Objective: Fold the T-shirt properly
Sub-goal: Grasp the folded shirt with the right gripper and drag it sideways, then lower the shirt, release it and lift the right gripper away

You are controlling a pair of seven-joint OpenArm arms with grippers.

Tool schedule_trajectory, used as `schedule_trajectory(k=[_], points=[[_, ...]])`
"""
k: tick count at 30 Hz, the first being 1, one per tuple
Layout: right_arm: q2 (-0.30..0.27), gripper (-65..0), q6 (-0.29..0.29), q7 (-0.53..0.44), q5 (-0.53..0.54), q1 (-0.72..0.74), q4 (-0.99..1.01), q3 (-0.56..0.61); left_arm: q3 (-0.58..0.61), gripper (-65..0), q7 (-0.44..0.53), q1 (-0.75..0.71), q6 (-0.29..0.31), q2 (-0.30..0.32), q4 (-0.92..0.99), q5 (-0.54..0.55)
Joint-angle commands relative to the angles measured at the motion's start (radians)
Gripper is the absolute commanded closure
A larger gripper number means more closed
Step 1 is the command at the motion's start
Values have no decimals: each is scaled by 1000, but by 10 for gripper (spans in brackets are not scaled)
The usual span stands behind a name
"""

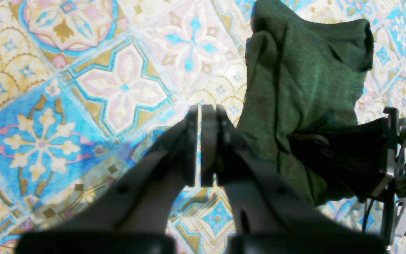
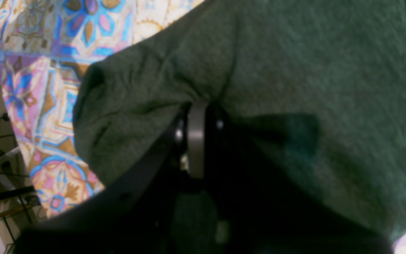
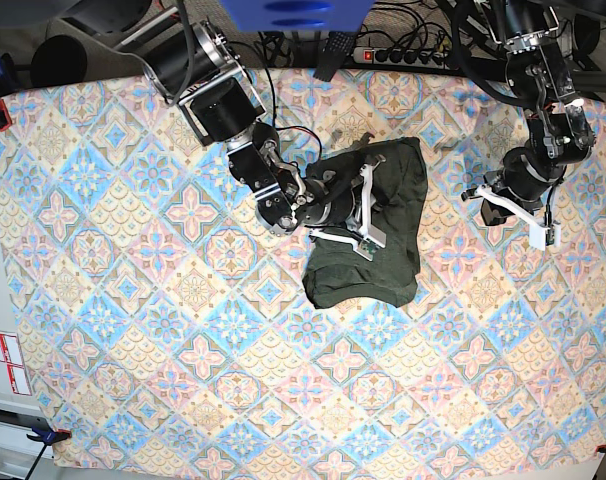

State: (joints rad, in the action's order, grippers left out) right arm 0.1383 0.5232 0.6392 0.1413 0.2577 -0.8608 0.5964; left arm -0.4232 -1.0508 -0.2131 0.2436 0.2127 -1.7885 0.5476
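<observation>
A patterned cloth (image 3: 133,300) of blue, pink and gold tile motifs covers the whole table beneath me, with cables and a power strip (image 3: 403,55) off its near left corner. The T-shirt (image 3: 368,235) lies right of the table's centre, a dark olive-green heap bunched into a rough rectangle with soft rounded folds, its near edge thick and rolled. My right arm reaches in from the far left and lies over the garment's left part. My right gripper (image 2: 196,106) presses into the fabric; in the right wrist view the jaws are drawn together, and a crease of cloth puckers right at the tip, though I cannot tell whether any of it is truly pinched between them. My left gripper (image 1: 203,111) hangs above bare cloth, well apart from the shirt to the left of it, jaws closed on each other with nothing between them. In the left wrist view the shirt rises in a slumped fold just beside my right arm's dark wrist.
</observation>
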Motion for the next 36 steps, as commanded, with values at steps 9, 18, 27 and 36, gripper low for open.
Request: schedule_trajectory(k=[9,18,27,36], points=[[-118,0,-28,126,-81,-22,-74,-166,-4,0,16,10,4,11,-14,10],[-208,0,-27,143,-78,-22,-127,-286,-3,0,16,13,4,11,-14,10],[-299,0,-22,136,-78,-22,-127,-402,-3,0,16,14,4,11,-12,9],[-389,0,-22,135,-78,-14,-127,-504,-3,0,16,16,4,11,-12,9]])
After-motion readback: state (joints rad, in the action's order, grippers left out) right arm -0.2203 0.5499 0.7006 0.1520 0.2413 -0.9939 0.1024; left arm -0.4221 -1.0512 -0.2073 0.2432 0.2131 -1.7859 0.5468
